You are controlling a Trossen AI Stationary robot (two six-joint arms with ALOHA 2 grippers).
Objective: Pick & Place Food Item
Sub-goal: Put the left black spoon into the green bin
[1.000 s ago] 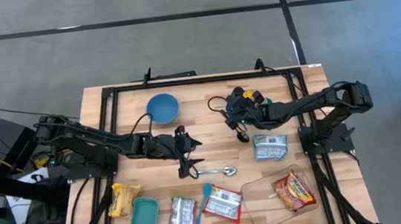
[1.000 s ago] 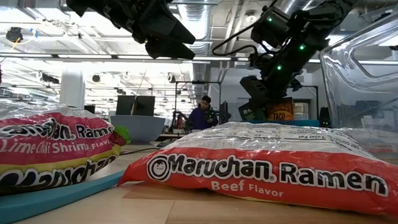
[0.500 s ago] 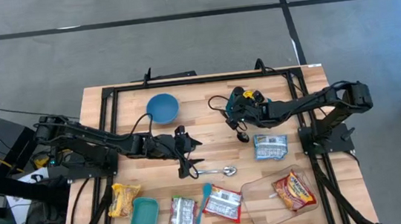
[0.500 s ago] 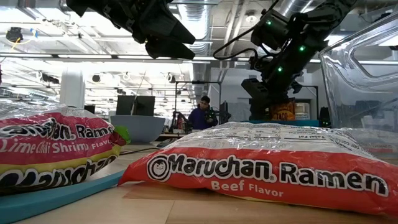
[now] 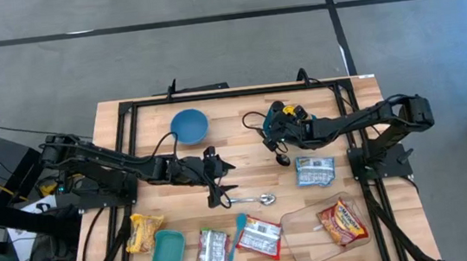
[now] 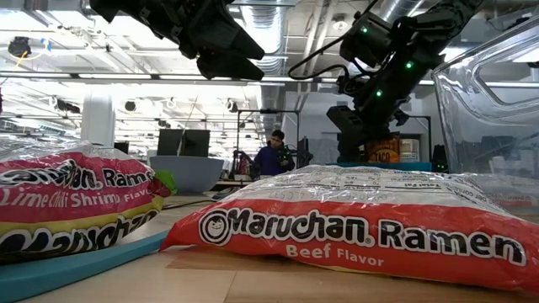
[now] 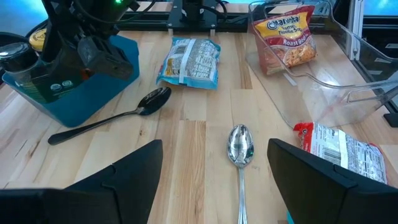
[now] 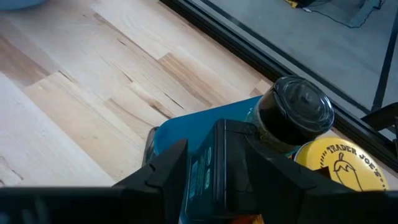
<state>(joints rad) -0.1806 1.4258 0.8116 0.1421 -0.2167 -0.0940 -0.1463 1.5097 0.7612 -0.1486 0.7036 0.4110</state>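
A blue bin [image 5: 272, 118] at the far middle of the table holds a black-lidded jar [image 8: 295, 109], a yellow-lidded jar [image 8: 339, 165] and a dark taco box [image 8: 217, 165]. My right gripper [image 8: 217, 186] slants down over the bin, open, one finger on either side of the upright box, which stands in the bin. My left gripper [image 7: 214, 168] hovers open above the table's middle, over a silver spoon [image 7: 240, 146]. Food packets lie about: a pale one [image 5: 314, 171] right of the middle, and ramen packets [image 5: 260, 238] by the near edge.
A black spoon [image 7: 124, 115] lies beside the bin. A clear container [image 5: 300, 228] at the near right holds an orange ramen packet [image 5: 340, 222]. A blue bowl [image 5: 189, 125] stands far left, with a teal tray [image 5: 167, 255] and a yellow packet [image 5: 142, 231] near left.
My right gripper has opened a little around the taco box, which in the low view has settled from a slight tilt to upright in the bin. The hand has stayed in place.
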